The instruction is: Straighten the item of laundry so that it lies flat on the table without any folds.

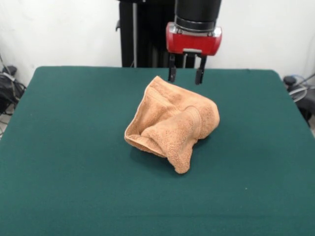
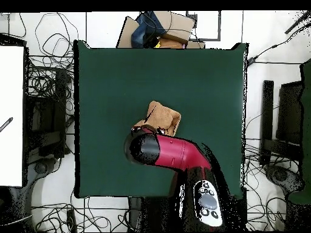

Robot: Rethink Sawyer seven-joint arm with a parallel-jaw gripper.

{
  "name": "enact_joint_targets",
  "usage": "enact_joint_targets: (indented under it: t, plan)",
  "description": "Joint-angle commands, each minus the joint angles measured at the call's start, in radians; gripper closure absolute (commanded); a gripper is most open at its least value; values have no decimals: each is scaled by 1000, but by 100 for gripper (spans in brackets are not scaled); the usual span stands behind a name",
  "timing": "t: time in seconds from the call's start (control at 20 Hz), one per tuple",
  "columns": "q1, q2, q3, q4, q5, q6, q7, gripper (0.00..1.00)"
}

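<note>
Front view: the towel (image 1: 172, 123) sits near the middle of the table (image 1: 64, 187), bunched into a lump with several folds, one corner drooping toward the camera. Flattening is not done; all the spreading is left. The gripper (image 1: 185, 73) hangs just behind the towel's far edge, fingers apart and empty.

Overhead view: the arm (image 2: 173, 151) covers part of the towel (image 2: 164, 117) (gripper hidden here). Bare table lies on every side of the towel, edges well apart from it.

I work in a robotics lab. My pedestal (image 1: 147, 34) stands at a green felt table (image 1: 64, 147) against a bare white wall (image 1: 59, 29), and tangled cables (image 2: 45, 79) and cardboard boxes (image 2: 173, 27) crowd the floor around it.
</note>
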Motion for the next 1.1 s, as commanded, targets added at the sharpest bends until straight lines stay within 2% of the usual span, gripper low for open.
enact_joint_targets:
  t: [0.05, 0.3, 0.6, 1.1]
  plan:
    - [-25, 27, 60, -50, 24, 91, 118, 0]
    - [-24, 50, 65, -61, 30, 118, 118, 0]
    - [-47, 125, 77, -76, 17, 28, 116, 0]
    - [-65, 206, 54, -122, 4, 21, 120, 0]
